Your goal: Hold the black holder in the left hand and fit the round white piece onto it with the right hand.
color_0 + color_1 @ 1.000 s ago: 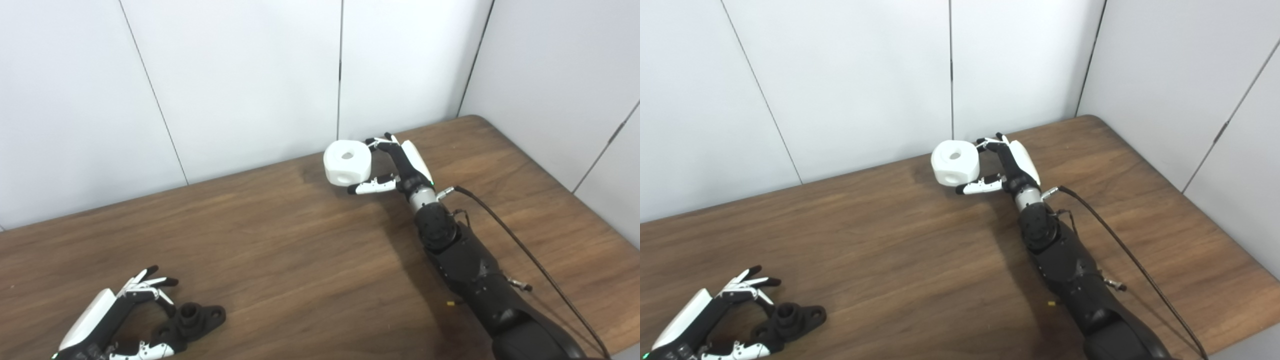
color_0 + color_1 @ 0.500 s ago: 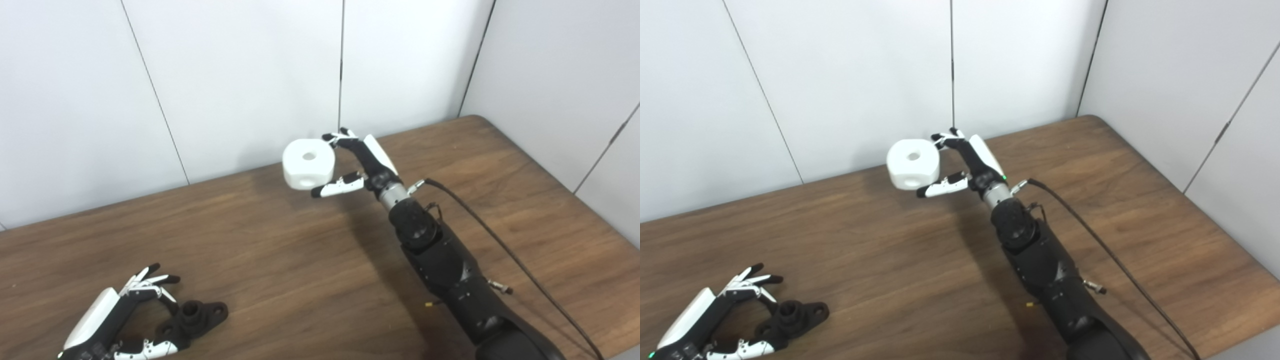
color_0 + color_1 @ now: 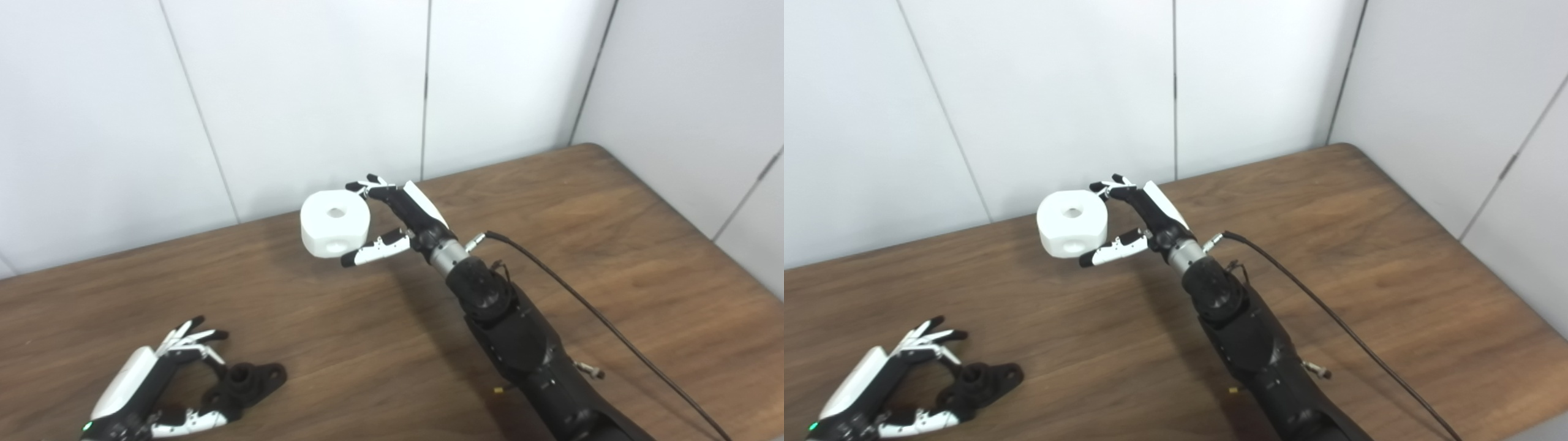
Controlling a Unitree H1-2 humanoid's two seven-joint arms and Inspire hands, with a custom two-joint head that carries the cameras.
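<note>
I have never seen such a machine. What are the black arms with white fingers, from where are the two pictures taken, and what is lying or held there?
These are the two arms of a humanoid robot, each ending in a robot hand. Both pictures come from two cameras side by side on its head, so they show one scene from slightly different places. The right robot hand holds a round white piece with a hole on top, lifted above the brown wooden table. The left robot hand, near the bottom edge, has its fingers around a black holder that it holds above the table. A black cable runs along the right arm.
</note>
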